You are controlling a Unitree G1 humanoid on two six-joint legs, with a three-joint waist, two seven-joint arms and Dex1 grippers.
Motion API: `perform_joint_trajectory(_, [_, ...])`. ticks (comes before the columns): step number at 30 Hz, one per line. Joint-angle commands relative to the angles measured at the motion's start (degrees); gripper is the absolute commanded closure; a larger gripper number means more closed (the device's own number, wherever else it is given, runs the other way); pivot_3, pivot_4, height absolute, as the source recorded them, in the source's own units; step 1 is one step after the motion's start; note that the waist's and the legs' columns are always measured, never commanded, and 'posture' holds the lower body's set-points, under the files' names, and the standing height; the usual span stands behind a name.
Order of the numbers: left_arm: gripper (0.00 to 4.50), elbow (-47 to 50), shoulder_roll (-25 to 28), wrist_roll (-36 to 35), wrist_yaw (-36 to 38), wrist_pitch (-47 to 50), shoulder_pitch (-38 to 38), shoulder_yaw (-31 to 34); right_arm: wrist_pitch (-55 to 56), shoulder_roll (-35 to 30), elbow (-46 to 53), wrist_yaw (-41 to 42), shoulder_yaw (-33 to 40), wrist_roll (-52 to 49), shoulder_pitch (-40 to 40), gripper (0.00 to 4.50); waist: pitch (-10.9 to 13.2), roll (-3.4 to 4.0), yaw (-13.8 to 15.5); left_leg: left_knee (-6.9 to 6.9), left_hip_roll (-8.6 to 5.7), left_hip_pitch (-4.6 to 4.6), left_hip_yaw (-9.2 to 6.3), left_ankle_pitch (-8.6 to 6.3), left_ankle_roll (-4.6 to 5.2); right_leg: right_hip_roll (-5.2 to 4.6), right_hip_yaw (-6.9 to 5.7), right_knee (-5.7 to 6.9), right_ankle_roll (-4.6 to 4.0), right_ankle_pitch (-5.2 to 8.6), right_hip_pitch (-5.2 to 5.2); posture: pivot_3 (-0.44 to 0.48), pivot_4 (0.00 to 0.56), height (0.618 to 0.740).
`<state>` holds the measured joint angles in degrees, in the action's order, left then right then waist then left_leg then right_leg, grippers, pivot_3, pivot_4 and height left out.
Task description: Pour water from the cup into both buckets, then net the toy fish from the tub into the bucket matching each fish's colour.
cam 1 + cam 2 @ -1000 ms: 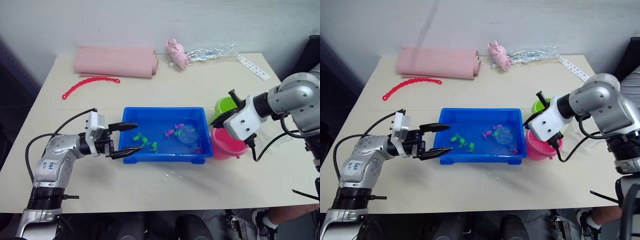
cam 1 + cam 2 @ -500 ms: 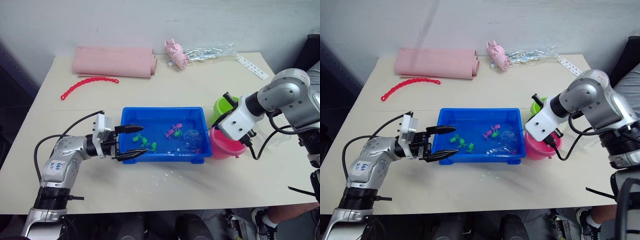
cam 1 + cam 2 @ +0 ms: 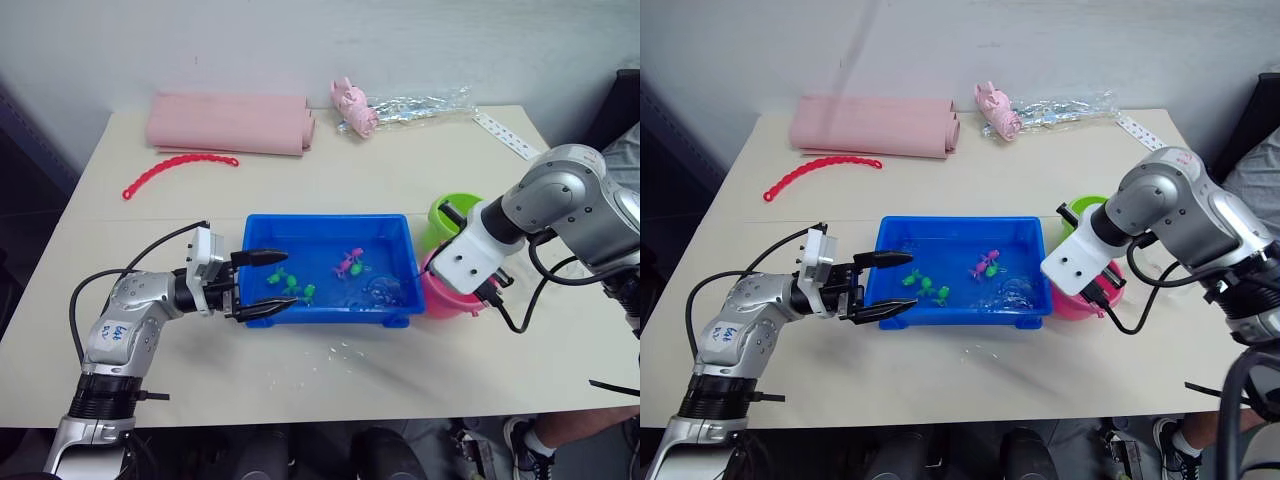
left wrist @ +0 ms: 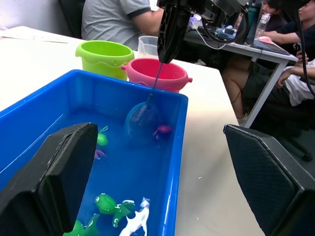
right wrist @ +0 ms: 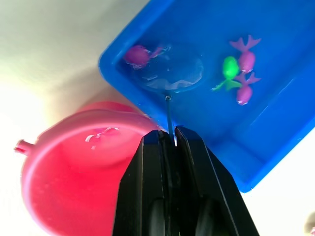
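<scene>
The blue tub (image 3: 330,318) holds water with green fish (image 3: 285,282) and pink fish (image 3: 348,264). The net (image 3: 383,290) is dipped at the tub's right end, and a pink fish (image 5: 140,54) lies at its rim. My right gripper (image 5: 169,135) is shut on the net's thin handle, above the pink bucket (image 3: 450,297). Behind that one stands the green bucket (image 3: 455,212), and the clear cup (image 4: 147,46) stands beyond both. My left gripper (image 3: 270,283) is open, straddling the tub's front left corner, one finger over the water and one outside.
At the back of the table lie a rolled pink cloth (image 3: 230,122), a red bead chain (image 3: 180,165), a pink toy (image 3: 355,105), a clear plastic bag (image 3: 420,103) and a white strip (image 3: 507,135). Water drops (image 3: 340,350) dot the table before the tub. People (image 4: 118,19) sit beyond the right edge.
My right gripper has come down and nearer, taking the net toward the tub's front right corner. My left gripper moved only a little at the tub's left end, then held still.
</scene>
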<state>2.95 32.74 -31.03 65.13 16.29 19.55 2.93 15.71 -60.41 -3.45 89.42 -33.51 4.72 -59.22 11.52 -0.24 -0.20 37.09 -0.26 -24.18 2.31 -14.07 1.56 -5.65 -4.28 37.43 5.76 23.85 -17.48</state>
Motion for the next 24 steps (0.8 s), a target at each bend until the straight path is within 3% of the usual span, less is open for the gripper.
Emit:
perform_joint_trajectory(1, [0.02, 2.2, 0.6, -0.5, 0.0, -0.7, -0.5, 1.1, -1.9, -0.8, 1.2, 3.1, -0.4, -1.2, -1.7, 4.5, 0.0, 0.0, 0.0, 0.0, 0.0, 0.0, 0.0, 0.0, 0.0, 0.0, 0.0, 0.0, 0.0, 0.0, 0.0, 0.0, 0.15, 0.74])
perform_joint_trajectory(10, [0.02, 3.6, 0.9, -0.5, -0.5, -0.4, -1.5, 1.5, -10.0, 5.6, -0.5, 2.5, 4.4, -3.2, 1.6, 4.5, 0.0, 0.0, 0.0, -0.02, 0.0, 0.0, 0.0, 0.0, 0.0, 0.01, -0.01, 0.01, 0.0, 0.0, 0.0, 0.0, 0.15, 0.74])
perform_joint_trajectory(15, [0.02, 4.0, 1.3, -0.6, -0.8, -0.4, -2.2, 1.7, -18.9, 7.2, -1.6, 1.9, 8.0, -6.5, 2.4, 4.5, 0.0, 0.0, 0.0, -0.03, 0.0, 0.0, -0.01, 0.0, 0.0, 0.01, -0.01, 0.0, 0.0, 0.0, 0.0, 0.0, 0.15, 0.74])
perform_joint_trajectory(24, [0.02, 4.9, 1.7, -1.0, -1.2, 0.0, -3.4, 1.8, -24.4, 7.5, -5.8, 2.6, 11.9, -9.5, 3.6, 4.5, 0.0, 0.0, 0.0, -0.03, 0.0, 0.0, 0.0, 0.0, 0.0, 0.01, -0.01, -0.02, 0.0, 0.0, 0.01, 0.0, 0.15, 0.74])
